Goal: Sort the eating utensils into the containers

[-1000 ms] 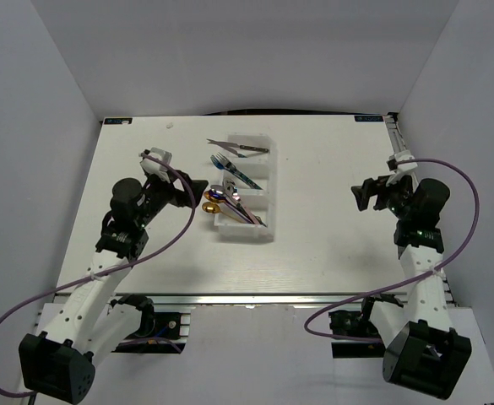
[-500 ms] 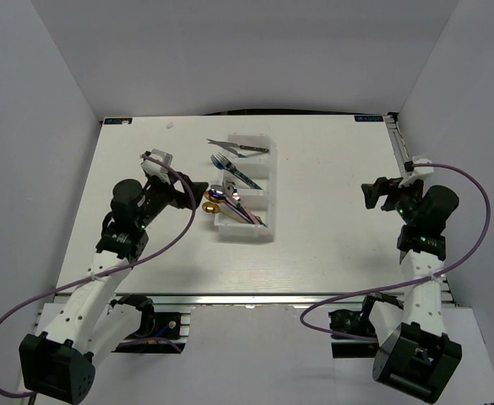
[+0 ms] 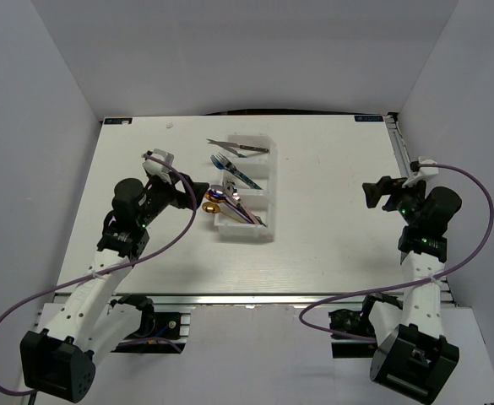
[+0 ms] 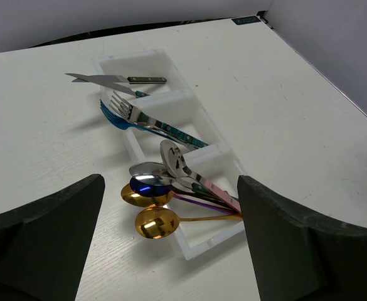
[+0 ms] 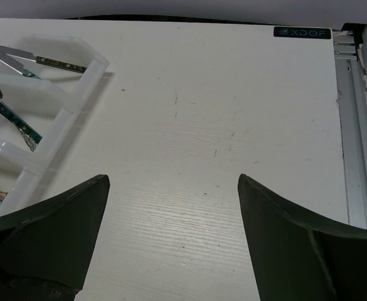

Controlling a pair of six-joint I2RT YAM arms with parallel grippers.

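Gold, blue, silver utensils [image 4: 174, 160] overhanging translucent tray [image 4: 213, 240].

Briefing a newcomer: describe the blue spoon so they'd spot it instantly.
Find the white divided tray. At its end nearest the arms, spoon bowls stick out leftward. The blue spoon has the only blue bowl, between silver and gold.

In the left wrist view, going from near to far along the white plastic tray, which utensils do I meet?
Gold metal spoons → iridescent blue spoon → blue metal fork → silver knives with dark handles.
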